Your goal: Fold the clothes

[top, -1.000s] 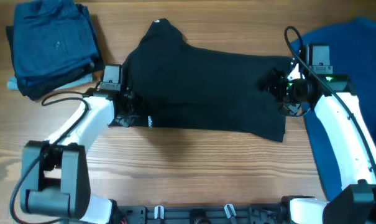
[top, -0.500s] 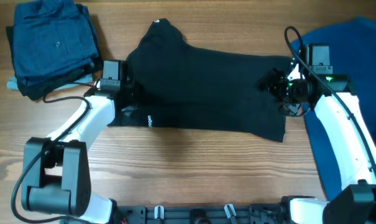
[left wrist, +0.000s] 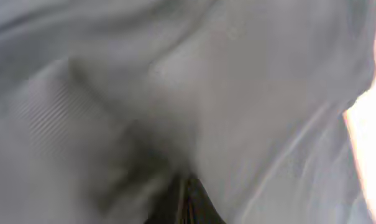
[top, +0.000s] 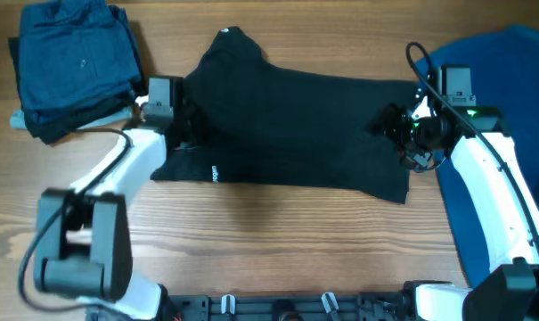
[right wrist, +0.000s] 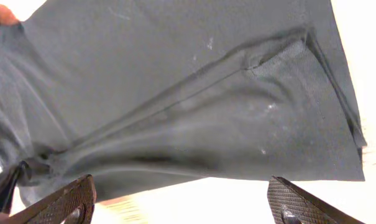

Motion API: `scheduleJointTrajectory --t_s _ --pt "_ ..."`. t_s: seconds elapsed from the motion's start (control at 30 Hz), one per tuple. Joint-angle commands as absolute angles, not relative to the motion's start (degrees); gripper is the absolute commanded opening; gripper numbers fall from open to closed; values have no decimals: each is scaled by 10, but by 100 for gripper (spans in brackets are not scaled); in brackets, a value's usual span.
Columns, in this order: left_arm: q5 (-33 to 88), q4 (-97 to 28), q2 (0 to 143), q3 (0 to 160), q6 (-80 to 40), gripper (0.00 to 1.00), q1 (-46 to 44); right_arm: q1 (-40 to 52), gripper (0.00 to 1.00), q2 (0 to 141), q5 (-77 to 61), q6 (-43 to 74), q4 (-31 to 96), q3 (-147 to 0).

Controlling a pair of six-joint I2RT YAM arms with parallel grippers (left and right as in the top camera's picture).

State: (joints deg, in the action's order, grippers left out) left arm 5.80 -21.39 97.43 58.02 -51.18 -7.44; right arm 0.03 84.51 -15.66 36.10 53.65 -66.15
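The black T-shirt (top: 296, 125) lies spread across the middle of the table, with its small white mark (top: 214, 173) near the front left edge. My left gripper (top: 175, 123) is at the shirt's left edge. In the left wrist view, blurred grey cloth (left wrist: 175, 93) fills the frame, and the jaws (left wrist: 186, 200) look shut with cloth pinched between them. My right gripper (top: 399, 134) hovers over the shirt's right end. In the right wrist view its fingers (right wrist: 181, 190) are wide open and empty above the black cloth (right wrist: 175, 93).
A stack of folded dark blue clothes (top: 73, 62) sits at the back left, close to my left arm. A bright blue shirt (top: 505, 107) lies under and beside my right arm at the right edge. Bare wooden table (top: 287, 241) runs along the front.
My left gripper has moved toward the back of the table, taking the shirt's left edge with it. The right arm has barely moved.
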Motion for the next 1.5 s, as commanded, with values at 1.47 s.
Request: scheduleJointTrajectory --t_s 1.47 --pt "-203 -289 1008 638 -497 8 -68 2 90 845 -114 314 552 -667"
